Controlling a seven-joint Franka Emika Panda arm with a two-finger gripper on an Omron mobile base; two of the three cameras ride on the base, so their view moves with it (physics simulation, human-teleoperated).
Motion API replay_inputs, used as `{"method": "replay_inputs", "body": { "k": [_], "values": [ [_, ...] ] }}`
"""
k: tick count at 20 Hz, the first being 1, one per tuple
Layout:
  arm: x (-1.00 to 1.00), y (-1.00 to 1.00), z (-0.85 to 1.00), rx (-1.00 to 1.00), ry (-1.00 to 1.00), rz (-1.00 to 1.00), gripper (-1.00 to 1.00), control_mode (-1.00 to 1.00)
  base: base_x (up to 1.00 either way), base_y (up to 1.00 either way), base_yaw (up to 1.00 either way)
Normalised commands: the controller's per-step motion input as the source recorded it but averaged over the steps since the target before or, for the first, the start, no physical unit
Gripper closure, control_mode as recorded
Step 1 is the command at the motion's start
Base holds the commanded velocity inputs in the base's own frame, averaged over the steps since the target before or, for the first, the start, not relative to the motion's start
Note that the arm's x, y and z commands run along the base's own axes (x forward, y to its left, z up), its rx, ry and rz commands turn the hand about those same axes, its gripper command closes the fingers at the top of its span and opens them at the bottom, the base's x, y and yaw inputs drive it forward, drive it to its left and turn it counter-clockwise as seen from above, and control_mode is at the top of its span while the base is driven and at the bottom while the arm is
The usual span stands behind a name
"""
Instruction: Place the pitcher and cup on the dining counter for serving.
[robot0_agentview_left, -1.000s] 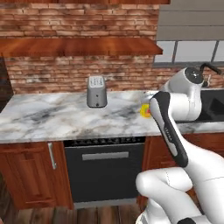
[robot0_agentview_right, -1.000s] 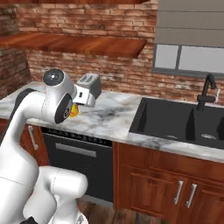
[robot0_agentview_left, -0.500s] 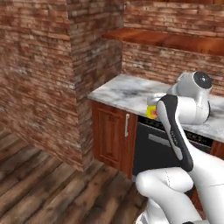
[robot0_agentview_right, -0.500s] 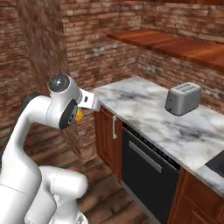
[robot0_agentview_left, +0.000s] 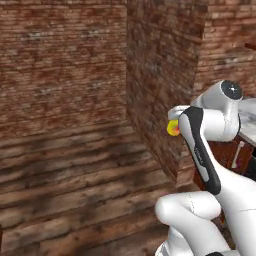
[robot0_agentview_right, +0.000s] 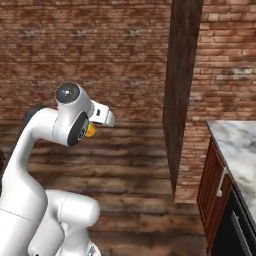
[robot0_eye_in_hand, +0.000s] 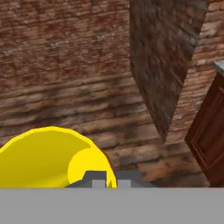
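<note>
The cup (robot0_eye_in_hand: 48, 159) (bright yellow) sits clamped between the closed fingers (robot0_eye_in_hand: 99, 178).

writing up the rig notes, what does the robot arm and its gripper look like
Glossy white rounded arm with dark grey joint caps and a black band along the forearm. The gripper has two small dark grey finger tips on a white hand. No cables show.

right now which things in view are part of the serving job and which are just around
Part of the job:
small bright yellow cup, held in the shut gripper

Just around:
dark brick pillar
marble-topped counter with red-brown cabinets
wooden plank floor
</note>
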Motion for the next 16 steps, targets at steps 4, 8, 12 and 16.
{"method": "replay_inputs", "body": {
  "k": [4,8,12,16],
  "values": [
    [0.0,0.0,0.0,0.0,0.0,0.0,1.0,1.0,-0.25,0.09,1.0],
    [0.0,0.0,0.0,0.0,0.0,0.0,1.0,1.0,-0.03,0.51,0.87],
    [0.0,0.0,0.0,0.0,0.0,0.0,1.0,1.0,0.32,0.98,0.64],
    [0.0,0.0,0.0,0.0,0.0,0.0,1.0,1.0,0.69,1.0,0.42]
  ]
}}
